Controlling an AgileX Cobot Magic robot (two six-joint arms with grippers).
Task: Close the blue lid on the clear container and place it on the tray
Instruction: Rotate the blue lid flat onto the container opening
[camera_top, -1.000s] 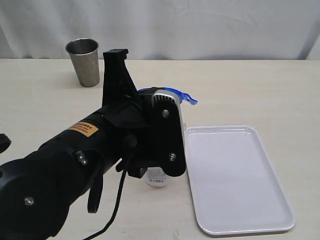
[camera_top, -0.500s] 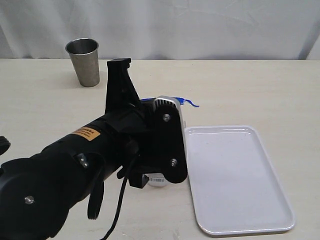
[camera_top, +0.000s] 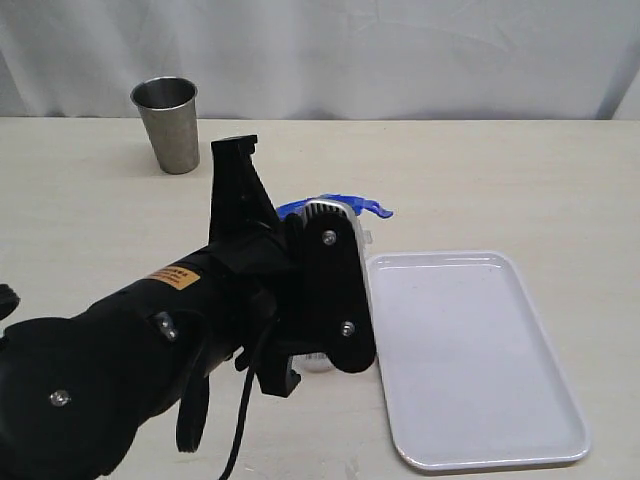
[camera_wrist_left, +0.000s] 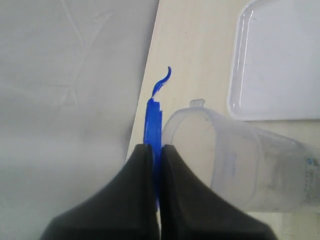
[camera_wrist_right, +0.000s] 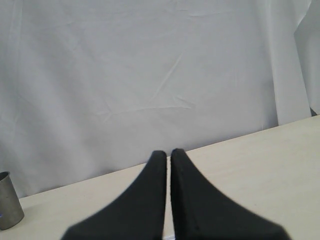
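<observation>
Left gripper: my left gripper (camera_wrist_left: 154, 146) has its jaws pinched on the blue lid (camera_wrist_left: 152, 122), which I hold edge-on.
Blue lid: off the mouth, just beside the rim of the clear container (camera_wrist_left: 240, 165); one flap curls free.
Clear container: mouth open; near the middle of the worktop (camera_top: 90, 210), just beside the left rim of the tray (camera_top: 470, 350). My arm hides most of it, so I can't tell whether it is upright or tilted.
Tray: white, front-right part of the worktop.
Right gripper: my right gripper (camera_wrist_right: 169, 152) has its jaws closed, nothing between them.
Steel cup: the steel cup (camera_top: 167, 124) stands back-left, near the back edge.
</observation>
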